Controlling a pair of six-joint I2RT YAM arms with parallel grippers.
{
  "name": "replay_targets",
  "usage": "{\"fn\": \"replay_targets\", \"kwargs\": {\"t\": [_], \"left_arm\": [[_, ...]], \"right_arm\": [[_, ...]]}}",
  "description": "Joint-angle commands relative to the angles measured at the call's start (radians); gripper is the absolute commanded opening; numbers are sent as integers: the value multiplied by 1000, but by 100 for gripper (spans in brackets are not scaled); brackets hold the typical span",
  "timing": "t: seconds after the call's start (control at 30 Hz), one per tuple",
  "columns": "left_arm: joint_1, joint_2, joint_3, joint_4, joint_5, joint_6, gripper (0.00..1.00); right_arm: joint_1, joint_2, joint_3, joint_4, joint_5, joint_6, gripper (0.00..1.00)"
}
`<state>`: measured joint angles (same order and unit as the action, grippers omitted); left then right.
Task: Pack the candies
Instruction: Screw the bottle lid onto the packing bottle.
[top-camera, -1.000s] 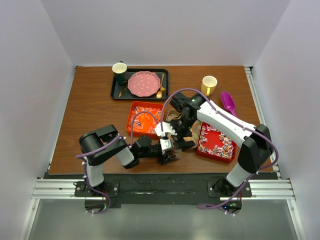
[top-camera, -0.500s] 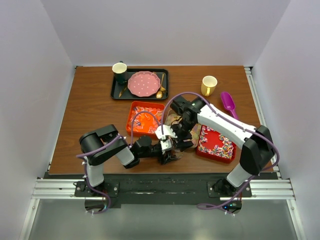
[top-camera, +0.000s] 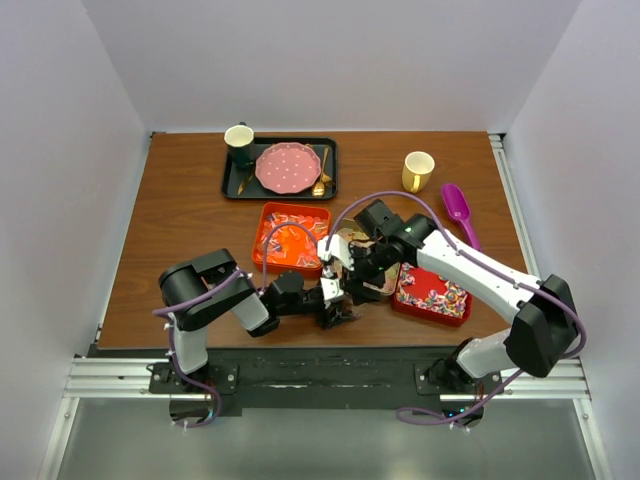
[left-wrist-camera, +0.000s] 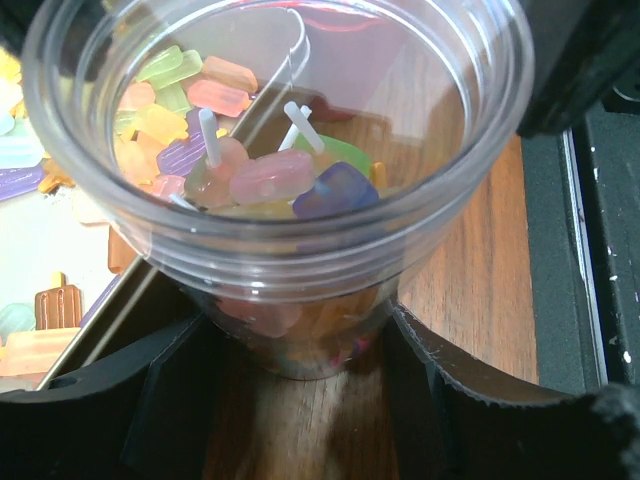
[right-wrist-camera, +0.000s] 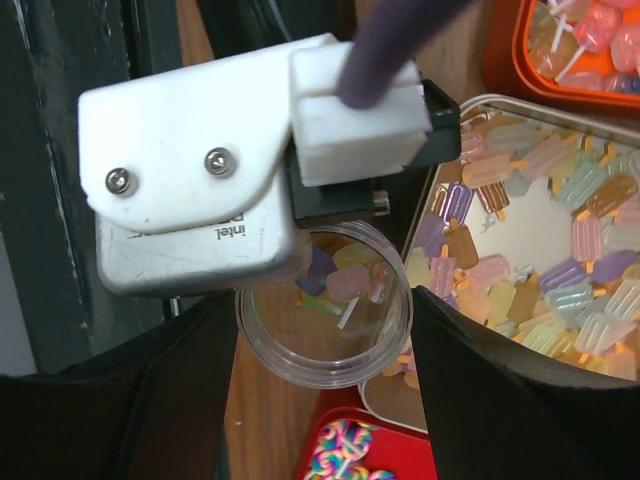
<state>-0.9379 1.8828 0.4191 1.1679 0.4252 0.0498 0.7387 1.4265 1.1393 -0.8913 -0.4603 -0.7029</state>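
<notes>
My left gripper (left-wrist-camera: 295, 350) is shut on a clear plastic cup (left-wrist-camera: 290, 200) that stands on the wood near the front edge, a black finger (left-wrist-camera: 150, 390) on each side. Several pastel popsicle-shaped candies (left-wrist-camera: 270, 180) lie in the cup. My right gripper (right-wrist-camera: 322, 330) is shut on the cup's rim. In the top view the left gripper (top-camera: 337, 305) and the right gripper (top-camera: 352, 275) meet there. Pastel candies fill a silver tray (right-wrist-camera: 540, 250), swirled candies a red tray (top-camera: 432, 290), orange-red ones an orange tray (top-camera: 290, 240).
A black tray (top-camera: 232, 180) at the back holds a pink dotted plate (top-camera: 288, 167), a dark mug (top-camera: 239, 142) and gold cutlery. A yellow mug (top-camera: 418, 170) and a purple scoop (top-camera: 458, 208) sit at the back right. The left wrist camera housing (right-wrist-camera: 190, 200) partly covers the cup.
My right arm has swung lower and to the right, its gripper now shut on the cup's rim. The left arm and the cup have not moved.
</notes>
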Motion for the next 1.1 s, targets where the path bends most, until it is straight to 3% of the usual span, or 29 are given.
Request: {"fn": "replay_targets", "kwargs": {"t": [0.0,0.03,0.13,0.37,0.67,0.9,1.07], "left_arm": [[13,18,-8,-122,-40,-22,0],[14,18,-6,-123,-40,-21,0],[14,19,-5,-125,-39,-19,0],[14,32,3,-128,-19,-21,0],[14,35,4,-134,-16,-19,0],[14,38,9,-136,-22,-19,0],[16,41,7,-132,-26,-21,0]], "right_arm": [[4,-37,-35,25,-14,209,66],[4,-40,-29,8,-26,204,77],[-4,-63,26,-69,-6,188,89],[-90,-115,160,-244,-18,-14,99],[-90,-16,157,-196,-40,-452,99],[-76,181,321,-418,-165,-576,99],[-56,184,310,-491,-181,-619,99]]}}
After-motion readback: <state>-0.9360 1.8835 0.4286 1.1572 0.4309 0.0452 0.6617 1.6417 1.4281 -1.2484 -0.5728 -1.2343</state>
